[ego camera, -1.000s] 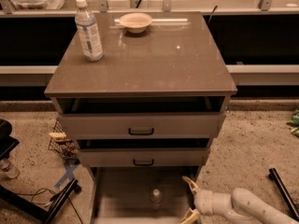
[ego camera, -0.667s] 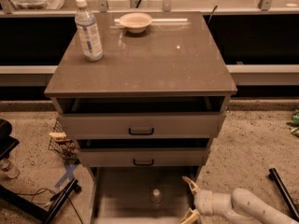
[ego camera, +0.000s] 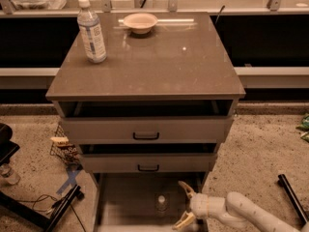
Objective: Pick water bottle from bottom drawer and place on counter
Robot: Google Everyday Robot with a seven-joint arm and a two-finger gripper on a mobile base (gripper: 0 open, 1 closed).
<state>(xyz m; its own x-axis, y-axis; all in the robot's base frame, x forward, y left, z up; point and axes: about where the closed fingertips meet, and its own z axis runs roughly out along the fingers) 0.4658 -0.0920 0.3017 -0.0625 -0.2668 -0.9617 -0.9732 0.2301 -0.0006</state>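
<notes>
I see the small clear ribbed plastic water bottle [ego camera: 161, 205] with its white cap standing upright on the plain grey floor of the deep bottom drawer [ego camera: 123, 204], which is pulled out well forward of the counter's front edge. The bottle sits roughly below the middle of that edge.

My white arm reaches in from beyond the counter's front right corner, low down. The claw [ego camera: 184, 205] is inside the drawer just to the right of the bottle, with its two tan fingers [ego camera: 185, 187] spread wide, one behind and one in front. Neither touches the bottle.

The glossy brown-grey square counter [ego camera: 159, 66] holds a tall clear bottle with a white-blue printed label [ego camera: 91, 30] near its back left corner and a shallow pale bowl [ego camera: 140, 22] at the back edge, left of centre. Below the front edge, the two shallower grey drawers with black handles [ego camera: 146, 136] each stand slightly open.
</notes>
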